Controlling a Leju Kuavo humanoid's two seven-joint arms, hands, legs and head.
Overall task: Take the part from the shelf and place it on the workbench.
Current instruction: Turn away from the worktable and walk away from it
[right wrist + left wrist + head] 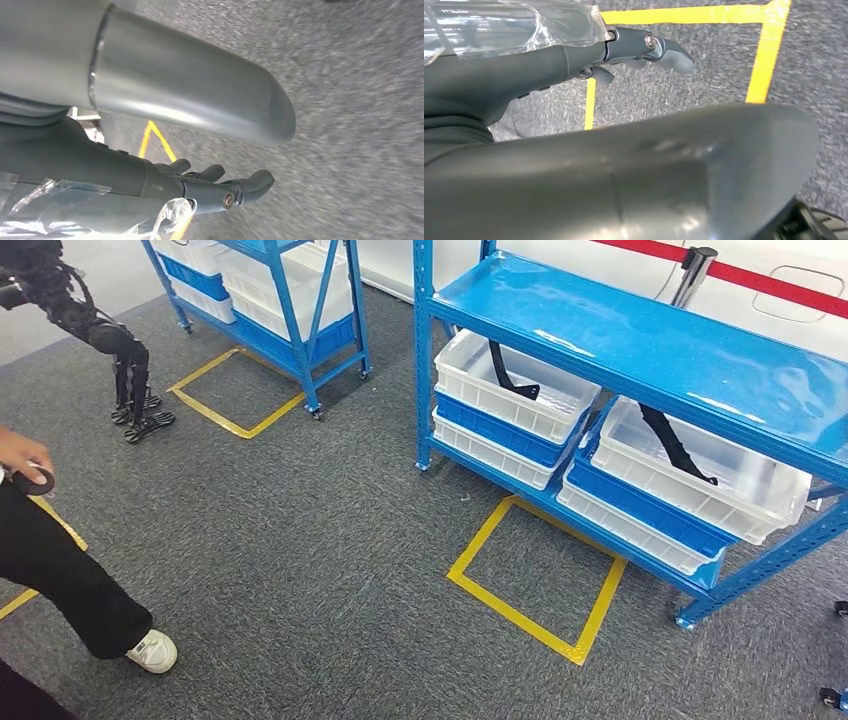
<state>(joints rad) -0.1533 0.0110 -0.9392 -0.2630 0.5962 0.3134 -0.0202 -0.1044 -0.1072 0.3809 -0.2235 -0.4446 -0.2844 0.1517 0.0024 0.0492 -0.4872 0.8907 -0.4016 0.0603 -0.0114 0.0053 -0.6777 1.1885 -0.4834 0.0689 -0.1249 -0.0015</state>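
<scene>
The blue shelf [640, 340] stands ahead on the right in the head view. Under its top board sit two white bins. The left bin [520, 405] holds a long black part [510, 375], and the right bin [745, 490] holds another black part [675, 445]. In the left wrist view my left hand [624, 47] hangs over grey carpet, fingers stretched out and holding nothing. In the right wrist view my right hand [210, 187] also hangs over carpet, fingers apart and empty. Both hands are far from the shelf.
A yellow taped square [535, 575] marks the carpet before the shelf. A second blue shelf [290, 300] with bins stands at the back left. A person [60, 570] stands at the left edge holding a small black object. A dark legged machine [120, 360] stands beyond.
</scene>
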